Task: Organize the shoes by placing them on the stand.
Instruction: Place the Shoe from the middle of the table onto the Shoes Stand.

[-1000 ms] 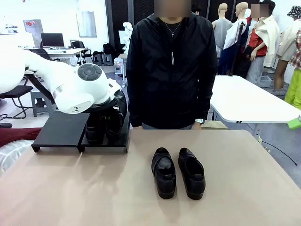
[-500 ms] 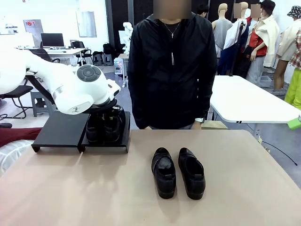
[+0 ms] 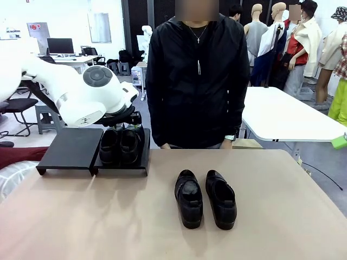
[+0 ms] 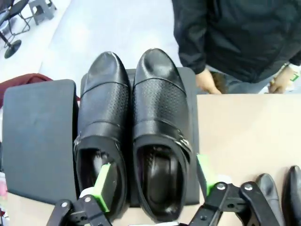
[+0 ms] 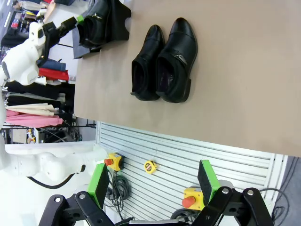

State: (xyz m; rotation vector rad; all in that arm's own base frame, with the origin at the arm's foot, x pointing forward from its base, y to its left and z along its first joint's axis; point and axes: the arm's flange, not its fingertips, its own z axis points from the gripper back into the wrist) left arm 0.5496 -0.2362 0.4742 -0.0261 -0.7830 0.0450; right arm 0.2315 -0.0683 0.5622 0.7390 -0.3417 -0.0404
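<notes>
Two black glossy shoes (image 3: 120, 146) stand side by side, toes towards the person, on the right platform of the black stand (image 3: 70, 149). In the left wrist view my left gripper (image 4: 154, 181) hangs open just above their heels, its green pads (image 4: 104, 186) on either side of the right shoe (image 4: 160, 127), holding nothing. The left shoe (image 4: 101, 132) lies against it. The other pair (image 3: 205, 199) rests on the table's middle, heels towards me. My right gripper (image 5: 153, 183) stands open and empty, well off the table, looking at that pair (image 5: 162, 61).
The person in a black jacket (image 3: 198, 81) stands at the far edge, hands (image 4: 207, 82) low beside the stand. The stand's left platform (image 4: 37, 141) is bare. My left arm's white wrist (image 3: 97, 95) overhangs the stand. A white table (image 3: 287, 116) stands behind on the right.
My left arm has lifted up and a little left from the shoes on the stand, uncovering both of them. The pair on the table has not moved.
</notes>
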